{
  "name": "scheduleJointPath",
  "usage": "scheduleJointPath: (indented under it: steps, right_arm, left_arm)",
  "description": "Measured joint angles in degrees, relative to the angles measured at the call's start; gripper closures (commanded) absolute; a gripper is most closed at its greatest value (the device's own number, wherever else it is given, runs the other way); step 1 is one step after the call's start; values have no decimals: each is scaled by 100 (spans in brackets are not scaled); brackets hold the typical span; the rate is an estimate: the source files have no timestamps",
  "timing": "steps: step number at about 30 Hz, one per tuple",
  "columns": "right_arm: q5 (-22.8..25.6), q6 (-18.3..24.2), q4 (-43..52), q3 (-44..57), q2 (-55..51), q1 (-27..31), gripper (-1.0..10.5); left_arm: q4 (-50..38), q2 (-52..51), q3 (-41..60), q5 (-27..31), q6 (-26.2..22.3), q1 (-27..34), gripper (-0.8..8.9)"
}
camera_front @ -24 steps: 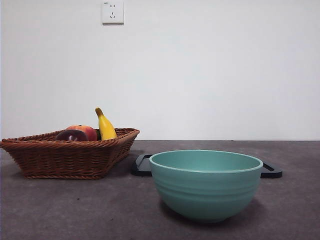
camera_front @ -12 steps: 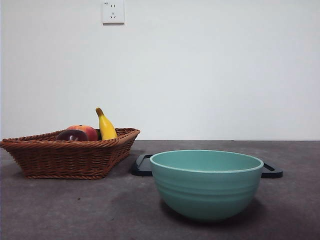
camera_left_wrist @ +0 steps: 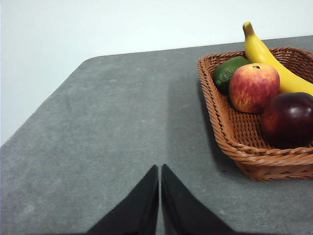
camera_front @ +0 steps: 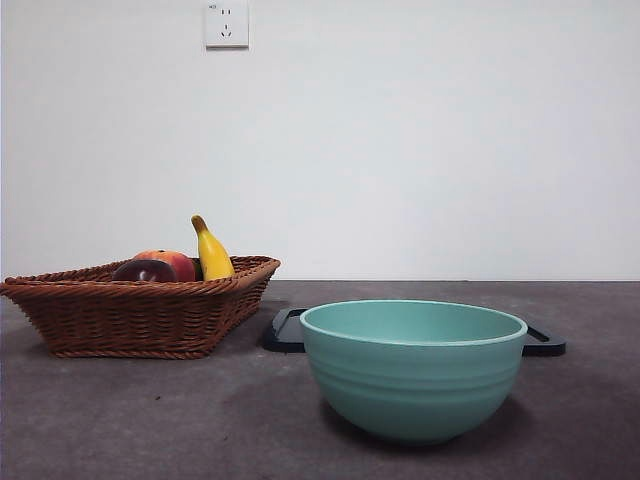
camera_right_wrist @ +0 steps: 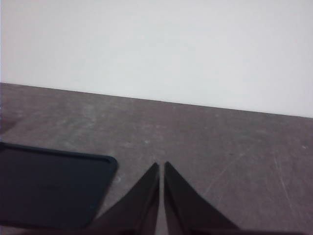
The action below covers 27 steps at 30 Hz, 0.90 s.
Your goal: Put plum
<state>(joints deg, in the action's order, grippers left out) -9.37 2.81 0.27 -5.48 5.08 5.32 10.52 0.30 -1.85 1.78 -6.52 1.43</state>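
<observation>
The dark maroon plum (camera_left_wrist: 288, 119) lies in the wicker basket (camera_left_wrist: 230, 132), beside a red-orange apple-like fruit (camera_left_wrist: 254, 87). In the front view the plum (camera_front: 143, 271) peeks over the basket (camera_front: 140, 315) rim at the left. My left gripper (camera_left_wrist: 160, 169) is shut with nothing in it, over bare table, well short of the basket. My right gripper (camera_right_wrist: 161, 166) is shut and holds nothing, hovering over the table near a dark tray (camera_right_wrist: 49, 188). Neither arm shows in the front view.
A yellow banana (camera_front: 211, 251) and a green fruit (camera_left_wrist: 230, 72) share the basket. A teal bowl (camera_front: 413, 368) stands front and centre, with the dark tray (camera_front: 285, 331) behind it. The table's rounded corner (camera_left_wrist: 88, 61) lies far from the left gripper.
</observation>
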Motion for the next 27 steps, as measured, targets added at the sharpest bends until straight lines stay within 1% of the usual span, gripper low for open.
scheduleJointPath:
  steps: [9,17,21,27]
  right_arm:
    - [39,-7,11,404,-411,0,941]
    - [59,-24,-422,457,-483,0,941]
    - [59,-24,-905,457,-483,0,941]
    - [61,-26,-955,455,-479,0,941]
  left_arm:
    - [2,0,0,0,2,0,807]
    - [0,0,0,0,0,0,807]
    - [0,0,0,2,0,0,807]
    - [0,0,0,0,0,0,807]
